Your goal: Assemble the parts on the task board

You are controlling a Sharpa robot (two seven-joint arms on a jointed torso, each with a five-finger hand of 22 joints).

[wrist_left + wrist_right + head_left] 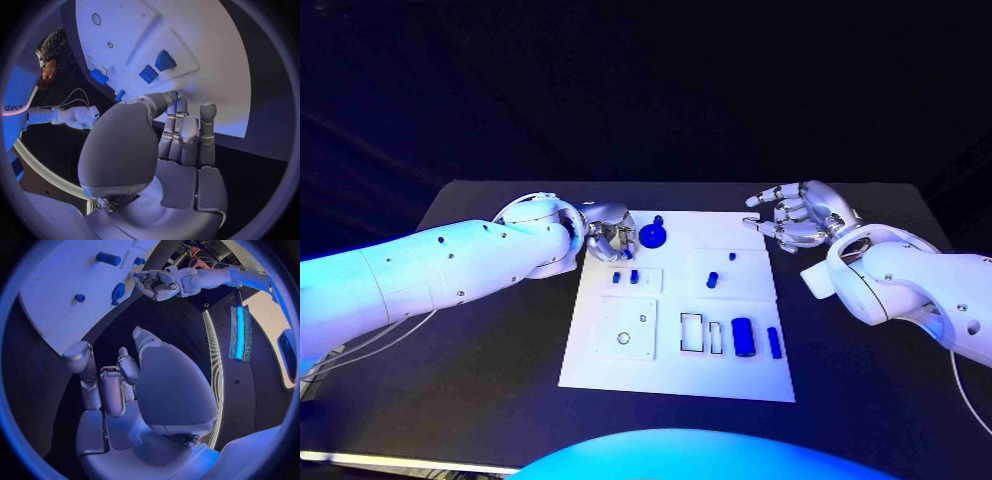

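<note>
Black table (488, 380) is being covered at its middle by the white task board (678, 375), with darkness lying beyond. Blue parts (741, 336) are being carried on the board between the hands. The left hand (606, 238) is curled beside a blue round part (655, 236); whether it is gripped cannot be told. The right hand (793, 218) is being held spread, empty, off the board's far corner.

A white task board (678, 375) lies on a black counter (473, 360); the left hand (606, 238) is just above its far left part beside a round blue part (655, 237), the right hand (793, 216) hovers empty.
</note>
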